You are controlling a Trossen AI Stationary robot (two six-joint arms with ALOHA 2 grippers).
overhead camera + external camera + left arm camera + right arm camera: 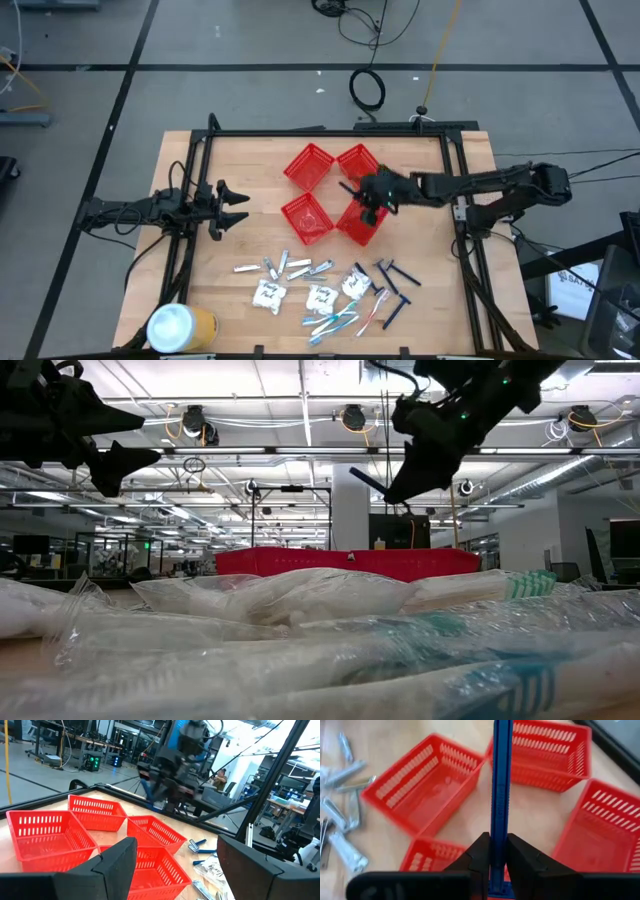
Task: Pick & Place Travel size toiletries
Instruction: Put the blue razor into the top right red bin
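right gripper (pixel 372 205) was clamped on a dark blue razor (pixel 501 795), pads pinching the handle low down so that most of the stick ran forward and out past the fingertips. in the high view the jaws sat above the cluster of four red mesh baskets (pixel 309 165), roughly over the near right basket (pixel 358 226); the low view showed the gripper well up off the table, razor slanting out from it.

judgement: the step in hand was the drop of this razor into a basket. to do it well — bring the jaws down until the free end of the razor sits inside the basket walls, not over the bare wood between the four, then open. a long handle held at one end will tip as it falls, so a release from this height risks it landing across a rim or bouncing out.

left gripper (pixel 235 207) waited with jaws wide, holding nothing, baskets ahead of its fingers.

remaining toiletries — razors (pixel 395 274), toothbrushes (pixel 345 318), sachets (pixel 267 294), nail clippers — lay well away from both sets of jaws, on the table's near part.
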